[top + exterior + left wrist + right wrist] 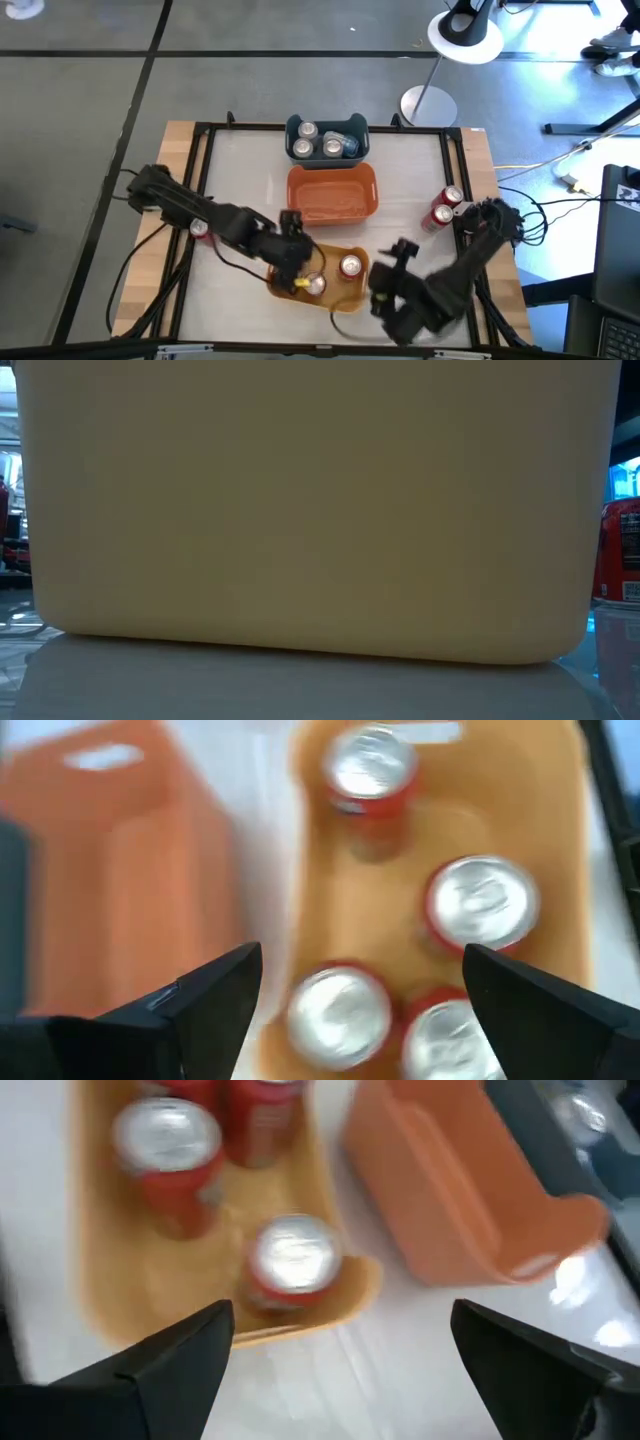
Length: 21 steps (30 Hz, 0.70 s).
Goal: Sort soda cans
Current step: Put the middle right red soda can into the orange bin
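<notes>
We see the left hand (pixel 355 1000) spread wide and empty above red soda cans (pixel 482 905) in the yellow bin (pixel 352 287). The right hand (pixel 340 1345), also wide and empty, hovers just beside that bin; more cans fill the blue bin (pixel 296 128), three stand on the surface (pixel 245 170).

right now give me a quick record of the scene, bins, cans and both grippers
blue bin: far side, silver-topped cans inside
orange bin: middle, no cans seen
yellow bin: near side, four red cans standing in it
loose cans: three red, two by right table edge, one by left
left gripper: open, over yellow bin
right gripper: open, beside yellow bin, holding nothing
</notes>
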{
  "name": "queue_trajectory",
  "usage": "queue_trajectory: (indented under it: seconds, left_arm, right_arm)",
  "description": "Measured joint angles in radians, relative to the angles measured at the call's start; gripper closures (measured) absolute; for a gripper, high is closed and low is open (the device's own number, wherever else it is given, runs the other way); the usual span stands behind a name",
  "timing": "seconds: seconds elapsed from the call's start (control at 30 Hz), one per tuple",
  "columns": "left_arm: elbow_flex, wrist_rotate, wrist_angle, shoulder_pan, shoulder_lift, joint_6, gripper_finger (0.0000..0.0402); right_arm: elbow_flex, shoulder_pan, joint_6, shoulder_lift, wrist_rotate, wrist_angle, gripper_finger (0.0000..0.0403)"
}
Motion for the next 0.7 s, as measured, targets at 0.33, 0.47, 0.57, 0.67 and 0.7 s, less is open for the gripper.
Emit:
queue_trajectory:
  seconds: [0.33,0.47,0.57,0.67,0.7]
  left_arm:
    - [-0.379,-0.091,0.051,0.012,-0.314,-0.093,0.0070]
    - [-0.538,-0.093,0.172,0.021,-0.438,-0.142,0.0070]
    - [-0.615,-0.110,0.243,0.021,-0.515,-0.176,0.0070]
    - [-0.676,-0.139,0.296,0.020,-0.570,-0.191,0.0070]
    - [-0.689,-0.153,0.309,0.020,-0.583,-0.191,0.0070]
  right_arm:
    - [0.001,-0.314,-0.367,-0.142,-0.165,-0.003,0.0031]
    - [0.001,-0.461,-0.466,-0.198,-0.251,-0.003,0.0031]
    - [-0.029,-0.548,-0.511,-0.255,-0.263,0.001,0.0031]
    - [-0.131,-0.631,-0.510,-0.334,-0.317,0.001,0.0031]
    - [-0.179,-0.656,-0.508,-0.364,-0.344,-0.001,0.0031]
